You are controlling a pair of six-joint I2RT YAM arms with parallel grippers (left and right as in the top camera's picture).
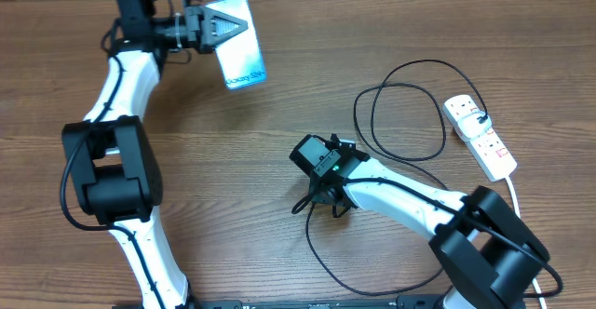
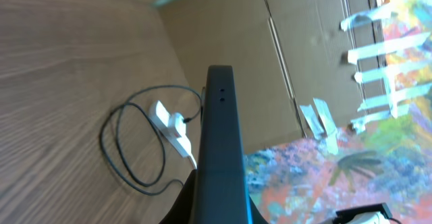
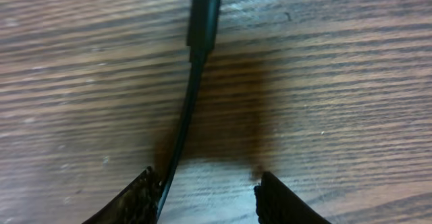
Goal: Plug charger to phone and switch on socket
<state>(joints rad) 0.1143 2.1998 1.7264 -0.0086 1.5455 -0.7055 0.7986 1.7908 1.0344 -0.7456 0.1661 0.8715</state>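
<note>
Overhead: left fingers (image 1: 222,27) were clamped on one end of the phone (image 1: 244,60) near the far edge of the desk (image 1: 242,151), lit screen facing up; right fingers (image 1: 326,195) pointed down at the desk mid-frame, over a stretch of the charger (image 1: 402,87); its black loops lay btwn that arm and the socket (image 1: 480,134), which lay flat at the right edge w/ the cable running up to it

Left wrist: phone (image 2: 219,136) was seen edge-on, dark edge w/ two small holes; it was held up clear of the desk; behind it lay the socket (image 2: 170,124) and a charger loop (image 2: 115,150), w/ a cardboard wall (image 2: 236,48) beyond

Right wrist: right fingers (image 3: 283,200) stood spread, pinching nothing; connector tip (image 3: 203,18) lay on the desk (image 3: 337,82) ahead of them; its cable ran back just beside the finger at frame left; contact there couldn't be told
</note>
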